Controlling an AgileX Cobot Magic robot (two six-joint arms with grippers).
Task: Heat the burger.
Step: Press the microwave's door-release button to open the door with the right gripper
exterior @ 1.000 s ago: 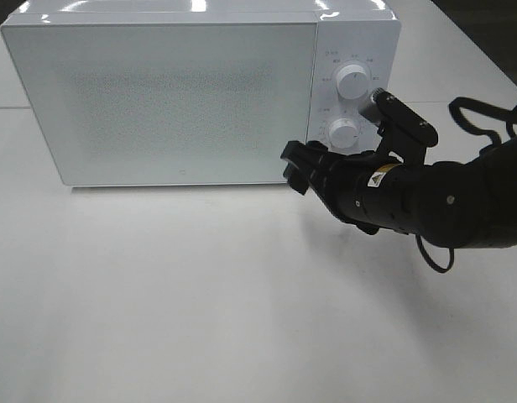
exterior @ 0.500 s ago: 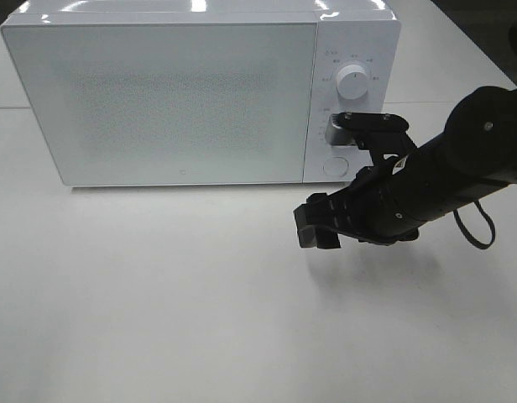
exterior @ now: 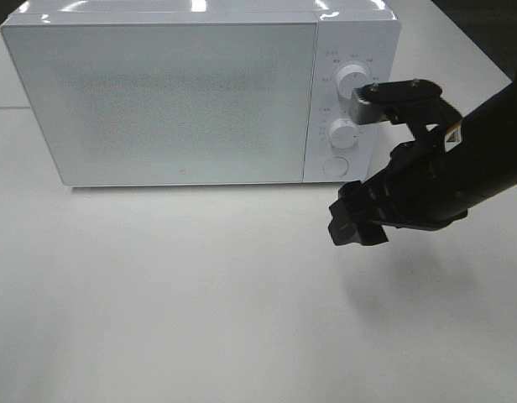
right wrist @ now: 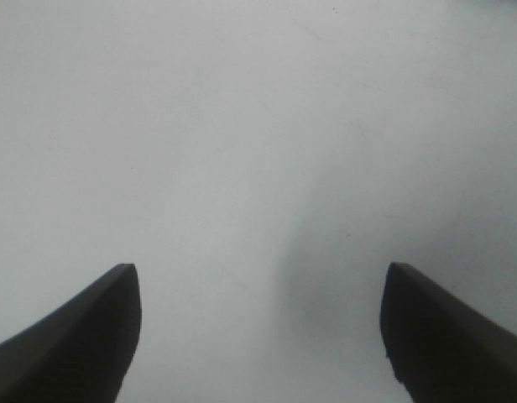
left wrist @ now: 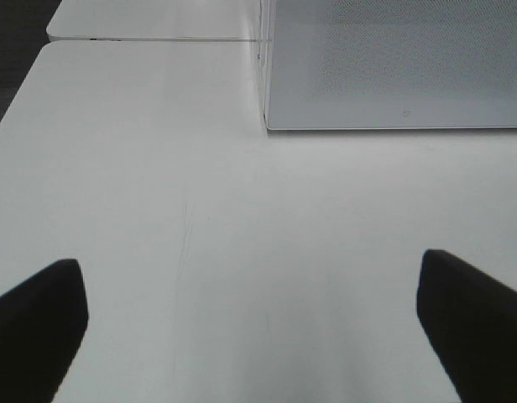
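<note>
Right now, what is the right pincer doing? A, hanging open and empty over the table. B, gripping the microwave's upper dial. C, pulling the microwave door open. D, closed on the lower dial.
A: the right pincer has its jaws wide apart with only bare white table between them, and it sits out in front of the microwave, touching no part of it.

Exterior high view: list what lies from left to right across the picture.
microwave door → control panel → right arm. The right pincer is left out, since it sits in front of the panel's span.
</note>
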